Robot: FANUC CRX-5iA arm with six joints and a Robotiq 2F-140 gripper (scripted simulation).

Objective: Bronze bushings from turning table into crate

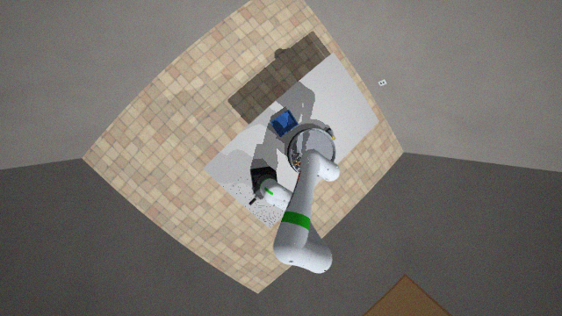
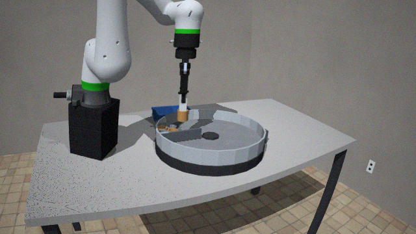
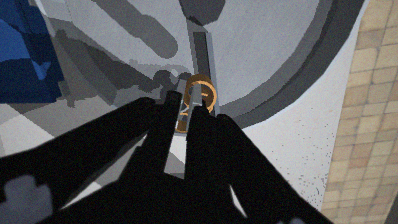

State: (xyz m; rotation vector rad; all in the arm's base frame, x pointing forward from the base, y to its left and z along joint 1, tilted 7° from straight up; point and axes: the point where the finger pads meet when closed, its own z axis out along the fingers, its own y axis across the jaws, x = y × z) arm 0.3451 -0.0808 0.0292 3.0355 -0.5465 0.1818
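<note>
My gripper (image 2: 182, 107) (image 3: 188, 92) is shut on a bronze bushing (image 2: 182, 115) (image 3: 200, 92) and holds it by its wall, lifted just above the rim at the back left of the turning table (image 2: 227, 155) (image 1: 325, 145). More bronze bushings (image 2: 168, 129) and a steel bushing (image 2: 173, 126) lie in the table's left sector beside a grey divider (image 2: 185, 134). The blue crate (image 2: 161, 111) (image 1: 284, 122) (image 3: 22, 60) stands right behind the turning table, left of the gripper.
The arm's black base block (image 2: 92, 128) stands on the left of the white table (image 2: 292, 130). The turning table has a dark hub (image 2: 210, 135) at its centre. The table's edge and tiled floor (image 3: 370, 125) lie to the right in the wrist view.
</note>
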